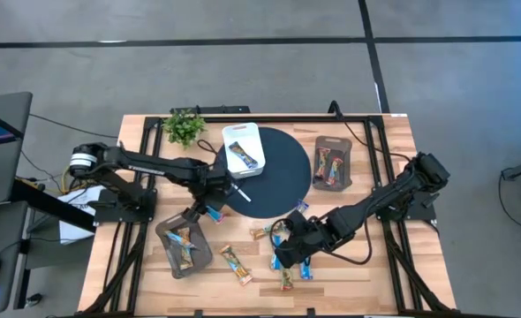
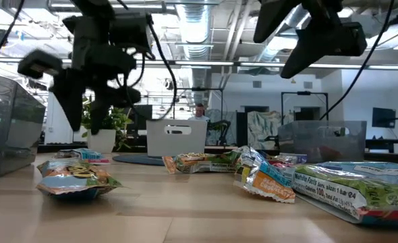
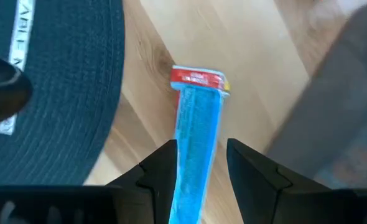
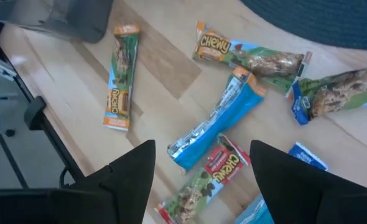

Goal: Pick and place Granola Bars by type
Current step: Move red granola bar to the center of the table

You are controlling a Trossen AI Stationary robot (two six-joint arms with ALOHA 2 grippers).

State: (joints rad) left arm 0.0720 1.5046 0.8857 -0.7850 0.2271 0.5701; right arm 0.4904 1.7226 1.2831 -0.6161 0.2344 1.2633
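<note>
A blue granola bar with a red end (image 3: 199, 118) lies flat on the wood beside the dark round mat (image 1: 278, 168). My left gripper (image 3: 199, 165) hangs open just above it, one finger on either side of its near end, pointing steeply down; in the high view it (image 1: 203, 210) is next to the near-left grey tray (image 1: 165, 231). My right gripper (image 4: 202, 180) is open above several loose bars near the table's front middle: a blue one (image 4: 218, 121), a red Chewy one (image 4: 208, 177), a tan Chewy one (image 4: 252, 56) and an orange-green one (image 4: 120, 78).
The near-left grey tray holds multicoloured bars, as does a second grey tray (image 1: 333, 163) at the far right. A white tray (image 1: 243, 150) with a bar sits on the mat's far-left part. A thin white stick (image 1: 241, 193) and a plant (image 1: 185, 126) are close by.
</note>
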